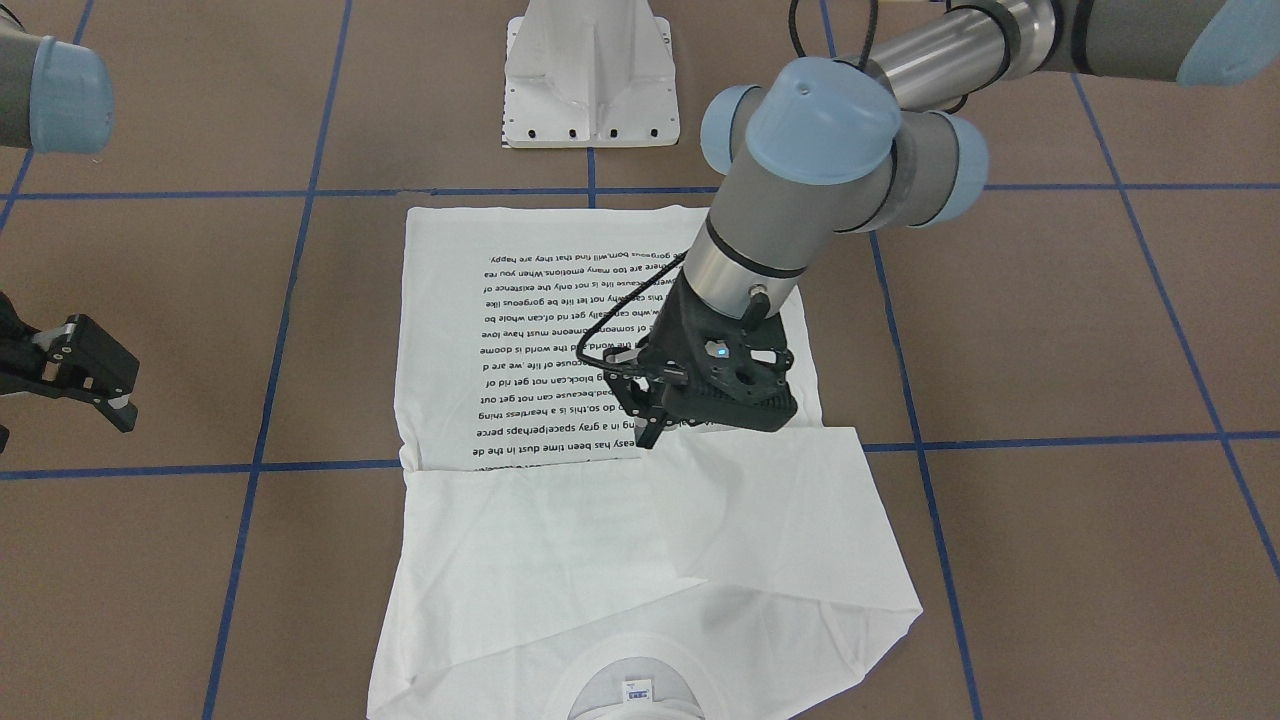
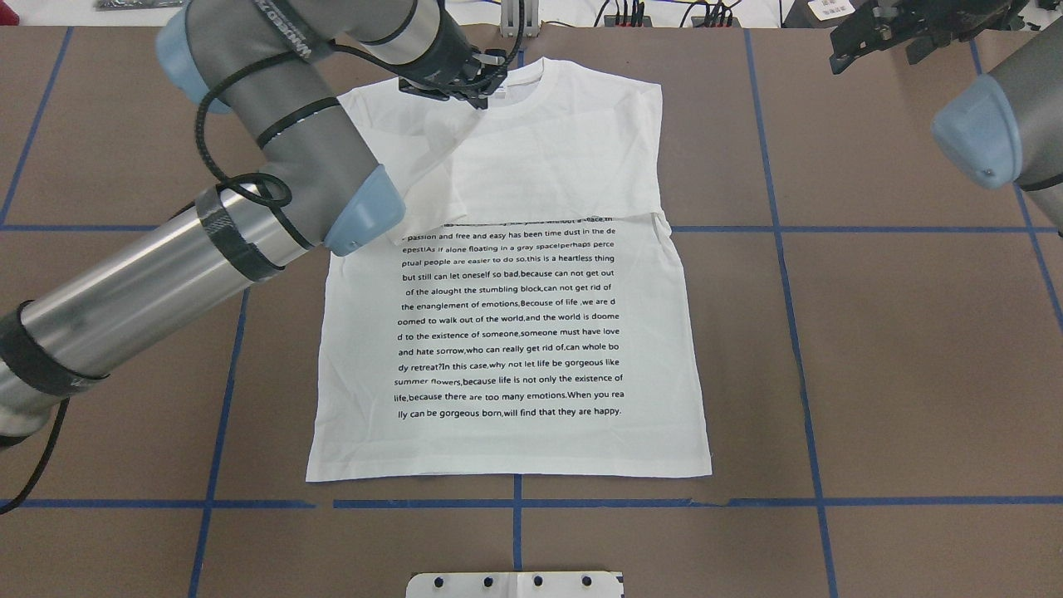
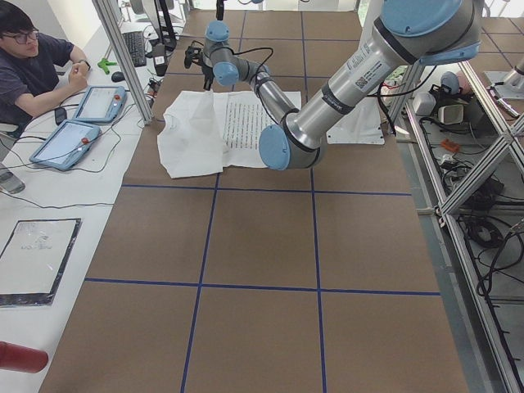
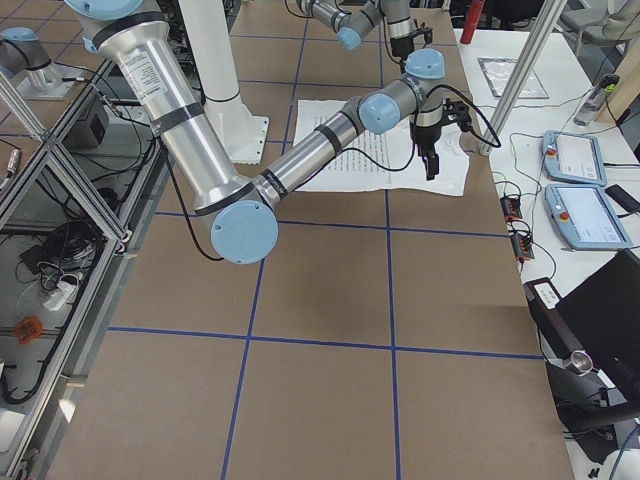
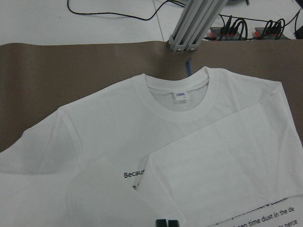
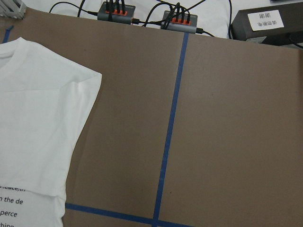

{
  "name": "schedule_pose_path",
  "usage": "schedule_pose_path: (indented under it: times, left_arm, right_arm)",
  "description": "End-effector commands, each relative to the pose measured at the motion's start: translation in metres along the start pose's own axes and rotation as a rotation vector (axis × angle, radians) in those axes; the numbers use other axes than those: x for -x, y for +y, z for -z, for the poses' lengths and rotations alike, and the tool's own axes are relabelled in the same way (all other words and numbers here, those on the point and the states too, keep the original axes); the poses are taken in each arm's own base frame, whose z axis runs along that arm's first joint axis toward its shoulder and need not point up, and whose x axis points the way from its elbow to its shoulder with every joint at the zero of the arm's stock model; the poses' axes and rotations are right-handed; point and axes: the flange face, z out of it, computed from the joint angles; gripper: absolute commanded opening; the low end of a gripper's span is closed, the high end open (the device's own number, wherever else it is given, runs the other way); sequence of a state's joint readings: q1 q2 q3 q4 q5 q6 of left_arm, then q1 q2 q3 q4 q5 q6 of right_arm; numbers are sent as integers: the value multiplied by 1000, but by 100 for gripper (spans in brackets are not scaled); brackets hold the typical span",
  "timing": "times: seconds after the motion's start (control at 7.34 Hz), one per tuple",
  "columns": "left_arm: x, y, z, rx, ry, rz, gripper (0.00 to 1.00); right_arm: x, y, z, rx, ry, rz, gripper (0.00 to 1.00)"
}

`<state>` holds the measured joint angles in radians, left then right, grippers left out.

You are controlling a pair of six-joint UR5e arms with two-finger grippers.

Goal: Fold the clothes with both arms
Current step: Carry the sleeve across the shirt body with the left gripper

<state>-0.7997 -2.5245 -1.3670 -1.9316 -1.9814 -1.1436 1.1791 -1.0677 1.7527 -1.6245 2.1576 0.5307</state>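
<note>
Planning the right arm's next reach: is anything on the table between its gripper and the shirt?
Nothing visible. Only bare brown table with blue tape lines lies between the right gripper and the shirt.

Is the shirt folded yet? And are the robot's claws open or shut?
T-shirt: lying flat, words facing up, body not folded yet.
Sleeves: one folded in across the chest, the other still being folded over.
Left gripper: shut, over the shirt, holds the sleeve being folded.
Right gripper: open, empty, off to the side of the shirt.
</note>
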Motion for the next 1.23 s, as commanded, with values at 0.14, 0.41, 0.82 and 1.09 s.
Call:
schedule_pose_path:
  times: [0.14,0.41,0.82,1.09]
  left_arm:
    - [-68,70,-59,27,11,16,0]
    - [-98,135,-94,42,70,-37,0]
    - [-90,154,-112,6,168,-86,100]
    - [-47,101,-81,34,67,-220,100]
  right_arm:
    - [-1,0,-2,2,3,-3,100]
    - [0,0,-2,1,2,-8,100]
    - [21,4,-14,15,-7,-11,100]
    - [62,9,-26,23,-19,-72,100]
